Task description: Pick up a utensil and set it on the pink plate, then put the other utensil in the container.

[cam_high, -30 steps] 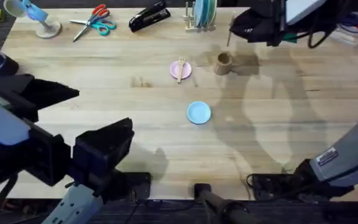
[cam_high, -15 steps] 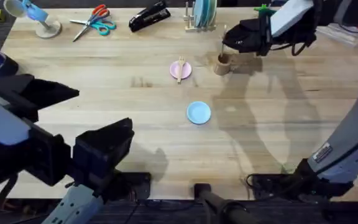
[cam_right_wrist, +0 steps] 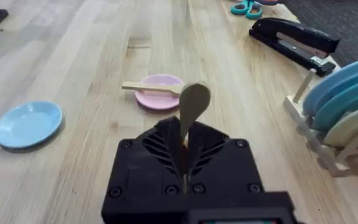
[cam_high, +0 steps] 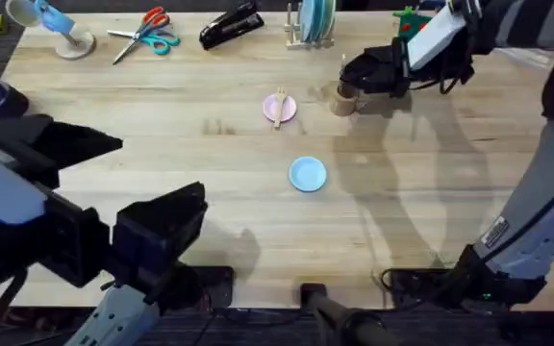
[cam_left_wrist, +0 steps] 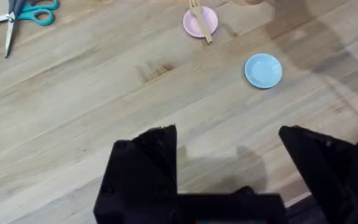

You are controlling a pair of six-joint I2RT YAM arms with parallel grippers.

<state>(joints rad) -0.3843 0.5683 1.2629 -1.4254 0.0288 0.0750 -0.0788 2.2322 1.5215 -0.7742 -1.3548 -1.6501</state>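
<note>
The pale wooden fork (cam_high: 279, 104) lies across the small pink plate (cam_high: 286, 112) at the table's far middle; the same fork (cam_right_wrist: 151, 88) and pink plate (cam_right_wrist: 161, 98) appear in the right wrist view. My right gripper (cam_high: 362, 73) hovers just over the tan wooden container (cam_high: 343, 99), partly covering it. It is shut on the spoon (cam_right_wrist: 194, 104), whose oval bowl sticks up between the fingers. My left gripper (cam_left_wrist: 229, 165) hangs open and empty over the near left of the table, far from the pink plate (cam_left_wrist: 201, 22).
A light-blue plate (cam_high: 307, 174) sits in the middle of the table. Along the far edge are scissors (cam_high: 144, 32), a black stapler (cam_high: 231, 24) and a rack of plates (cam_high: 313, 21). Bare wood lies between the two plates and the near edge.
The right arm has come down with the spoon to just above the container. The left arm and the plates have not moved.
</note>
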